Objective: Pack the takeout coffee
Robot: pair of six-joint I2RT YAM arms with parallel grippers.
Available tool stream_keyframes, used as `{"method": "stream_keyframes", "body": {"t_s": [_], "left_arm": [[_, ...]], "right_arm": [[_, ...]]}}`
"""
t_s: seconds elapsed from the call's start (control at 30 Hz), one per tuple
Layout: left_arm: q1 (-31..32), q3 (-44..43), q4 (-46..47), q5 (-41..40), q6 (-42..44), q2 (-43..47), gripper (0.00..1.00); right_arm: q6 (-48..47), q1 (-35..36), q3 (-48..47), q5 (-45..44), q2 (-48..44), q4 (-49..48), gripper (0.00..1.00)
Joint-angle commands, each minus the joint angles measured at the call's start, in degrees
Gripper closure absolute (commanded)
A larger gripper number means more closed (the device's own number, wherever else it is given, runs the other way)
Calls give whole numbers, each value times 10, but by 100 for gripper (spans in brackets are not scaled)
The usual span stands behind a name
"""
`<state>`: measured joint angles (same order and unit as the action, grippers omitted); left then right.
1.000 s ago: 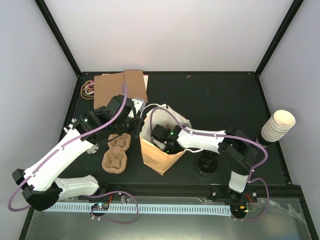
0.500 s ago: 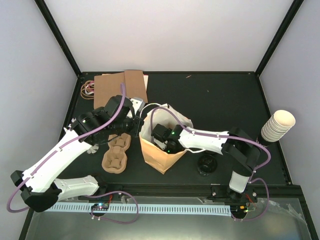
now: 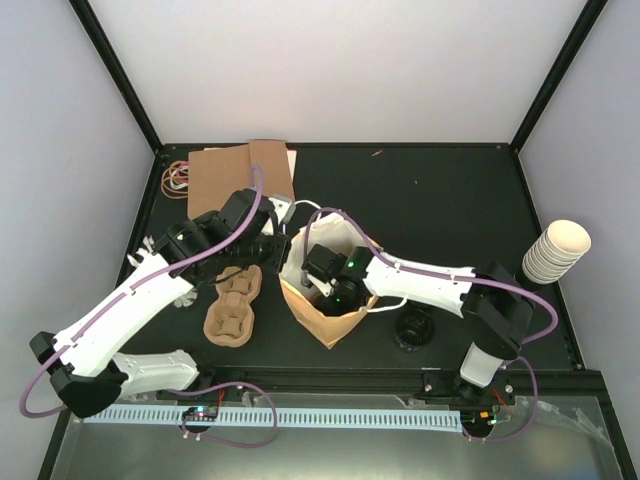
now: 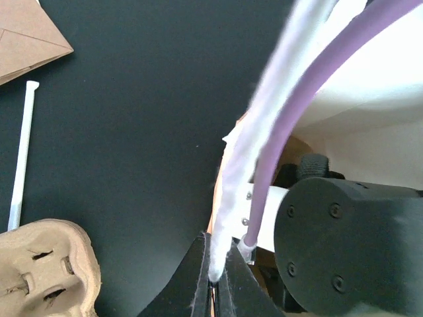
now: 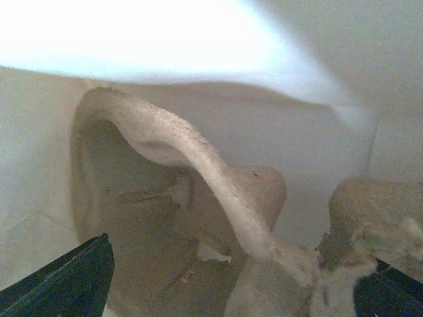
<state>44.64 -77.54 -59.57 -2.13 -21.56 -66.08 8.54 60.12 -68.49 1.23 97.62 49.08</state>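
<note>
One takeout coffee (image 3: 413, 328), a small dark cup with a black lid, stands on the table right of the brown paper bag (image 3: 322, 318). My left gripper (image 4: 217, 274) is shut on the bag's white twisted handle (image 4: 264, 119), at the bag's left rim (image 3: 283, 262). The right arm (image 3: 420, 278) reaches down into the bag. Inside, my right gripper (image 5: 231, 290) stands open over moulded brown pulp (image 5: 198, 198), one dark fingertip (image 5: 73, 284) at each lower corner. No cup shows between them.
A brown pulp cup tray (image 3: 232, 305) lies left of the bag, with a white straw (image 4: 20, 172) beside it. Flat brown cardboard (image 3: 245, 175) and rubber bands (image 3: 178, 178) lie at the back left. A stack of cream paper cups (image 3: 555, 252) is at the right edge.
The right arm has risen a little inside the bag and its elbow has swung right. The left gripper still holds the handle and has hardly moved.
</note>
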Motion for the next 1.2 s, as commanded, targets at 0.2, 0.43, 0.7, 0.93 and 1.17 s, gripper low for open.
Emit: {"method": "stream_keyframes", "body": {"t_s": [0.2,0.43,0.7,0.93,1.17], "left_arm": [[0,-31,-17,10,7,-21,99],[-1,-45,-23,15,13,-24,99],[-1,-52,-22,17,17,-20,98],[0,-52,-23,28,18,-20,99],[-1,-46,-33,12,16,-19,98]], "right_arm": [[9,4,-81,-50,-69,48,12],[21,4,-136,-81,-108,92,12],[30,4,-158,-95,-149,94,12],[50,3,-144,-122,-171,52,19],[65,3,-111,-157,-236,-25,23]]}}
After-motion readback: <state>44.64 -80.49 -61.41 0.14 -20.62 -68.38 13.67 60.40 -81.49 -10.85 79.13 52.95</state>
